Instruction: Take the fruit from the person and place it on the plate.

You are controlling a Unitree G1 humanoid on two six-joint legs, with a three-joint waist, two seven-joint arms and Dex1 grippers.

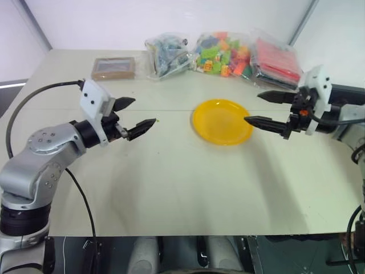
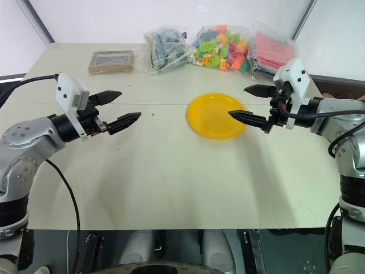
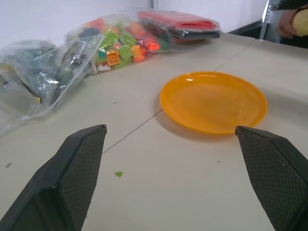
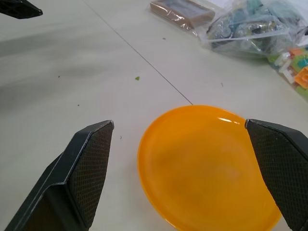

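Note:
The yellow plate (image 1: 222, 121) lies bare on the table, right of centre. My left gripper (image 1: 144, 111) hovers open over the table to the plate's left, pointing toward it, with nothing between its fingers. On the plate's right my right gripper (image 1: 251, 107) is open and empty too, its lower finger reaching over the rim. At the far edge of the left wrist view, a person's hand (image 3: 287, 26) shows beyond the table's right side with a sliver of pale yellow fruit (image 3: 302, 21) in it. The rest of both is cut off.
Along the table's back edge lie a bag of grey parts (image 1: 167, 54), a bag of colourful blocks (image 1: 223, 52) and a bag of red pieces (image 1: 275, 63). A flat brown box (image 1: 113, 68) sits back left. A seam runs across the table (image 1: 171, 188).

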